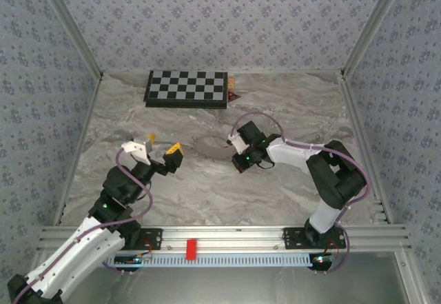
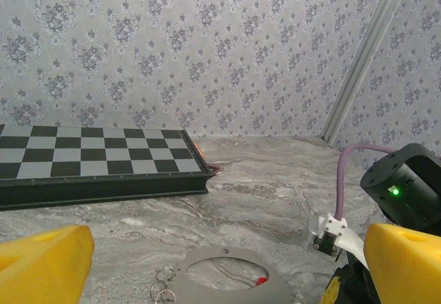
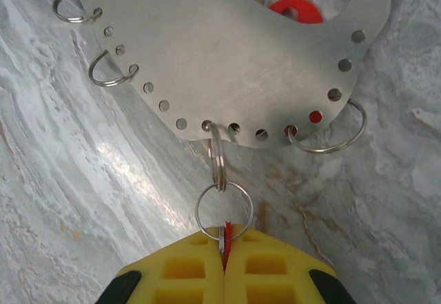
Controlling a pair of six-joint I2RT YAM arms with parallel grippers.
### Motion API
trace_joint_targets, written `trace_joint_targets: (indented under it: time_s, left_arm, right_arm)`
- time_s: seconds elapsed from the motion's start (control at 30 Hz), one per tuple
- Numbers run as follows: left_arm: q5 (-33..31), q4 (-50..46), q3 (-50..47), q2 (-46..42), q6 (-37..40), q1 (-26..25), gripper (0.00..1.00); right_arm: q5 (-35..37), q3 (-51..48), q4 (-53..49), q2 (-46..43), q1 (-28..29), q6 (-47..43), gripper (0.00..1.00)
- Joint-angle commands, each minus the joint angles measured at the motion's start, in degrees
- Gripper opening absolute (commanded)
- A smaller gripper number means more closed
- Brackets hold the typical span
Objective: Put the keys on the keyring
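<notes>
Key (image 3: 227, 236) pinched tight in right end effector (image 3: 224, 249) near holed edge of keyring (image 3: 227, 63); left end effector (image 1: 161, 148) spread wide, empty, bare surface (image 1: 207, 194) around.

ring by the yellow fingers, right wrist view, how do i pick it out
Start at the grey perforated metal plate. A thick split ring hangs from its edge; the thin round wire ring links to that, not through a plate hole.
</notes>
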Motion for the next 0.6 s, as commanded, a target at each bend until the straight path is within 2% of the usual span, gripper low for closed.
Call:
trace_joint_targets:
  time_s: [0.0, 0.17, 0.3, 0.57]
  left_arm:
    - [-0.6, 1.6, 0.0, 0.0, -0.1, 0.5, 1.00]
    - [-0.6, 1.4, -0.3, 0.0, -0.1, 0.5, 1.00]
    - [-0.7, 1.0, -0.2, -0.1, -0.1, 0.6, 1.00]
    - [-1.7, 0.9, 0.6, 1.7, -1.0, 0.6, 1.00]
  right_arm:
    - [2.2, 0.5, -6.4, -1.0, -0.1, 1.0, 0.00]
    - [2.4, -0.3, -7.3, -1.8, 0.0, 1.8, 0.10]
    - [2.7, -1.0, -7.9, -3.9, 0.0, 2.4, 0.25]
    - [4.7, -5.4, -8.1, -14.8, -0.4, 4.9, 0.32]
